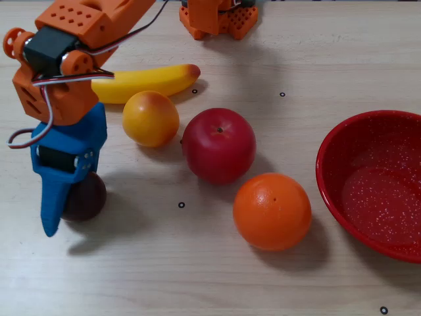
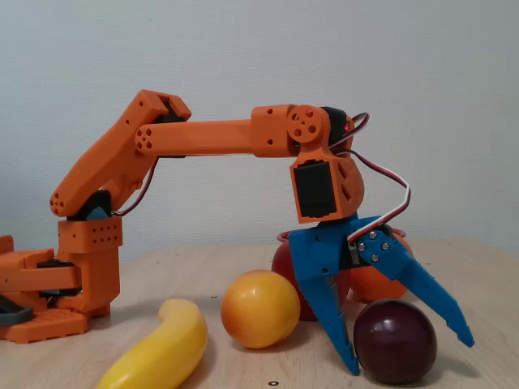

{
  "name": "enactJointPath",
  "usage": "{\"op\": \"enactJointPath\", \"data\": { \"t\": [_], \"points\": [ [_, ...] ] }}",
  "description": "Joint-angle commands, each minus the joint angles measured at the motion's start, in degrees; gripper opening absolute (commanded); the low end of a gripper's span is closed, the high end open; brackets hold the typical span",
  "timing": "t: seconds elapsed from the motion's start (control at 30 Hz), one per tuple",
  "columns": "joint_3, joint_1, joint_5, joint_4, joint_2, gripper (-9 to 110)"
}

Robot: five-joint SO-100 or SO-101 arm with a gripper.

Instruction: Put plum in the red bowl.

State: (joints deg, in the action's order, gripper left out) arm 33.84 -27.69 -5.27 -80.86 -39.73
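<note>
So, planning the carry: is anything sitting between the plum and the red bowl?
Yes. In the overhead view the red apple and the orange lie between the plum and the red bowl.

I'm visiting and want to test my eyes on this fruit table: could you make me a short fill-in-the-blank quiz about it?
1. The blue two-finger gripper stands open astride the small dark ____ plum.
2. The large glossy red speckled bowl holds ____ fruit.
3. In the overhead view, the round orange fruit lies between the bowl and the bright red ____.
4. The long yellow ____ lies beside the yellow-orange round fruit.

Missing words: purple; no; apple; banana
</note>
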Motion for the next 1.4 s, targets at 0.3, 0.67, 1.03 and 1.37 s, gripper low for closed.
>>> {"op": "enactJointPath", "data": {
  "t": [0.3,0.67,1.03,1.37],
  "points": [
    [-5.4,-0.3,-1.3,-1.1,-5.4,39],
    [-5.2,-0.2,-1.8,-1.1,-5.1,39],
    [-5.2,0.0,-2.5,-0.7,-4.7,38],
    [-5.4,-0.1,-3.8,-1.2,-4.4,0]
  ]
}}
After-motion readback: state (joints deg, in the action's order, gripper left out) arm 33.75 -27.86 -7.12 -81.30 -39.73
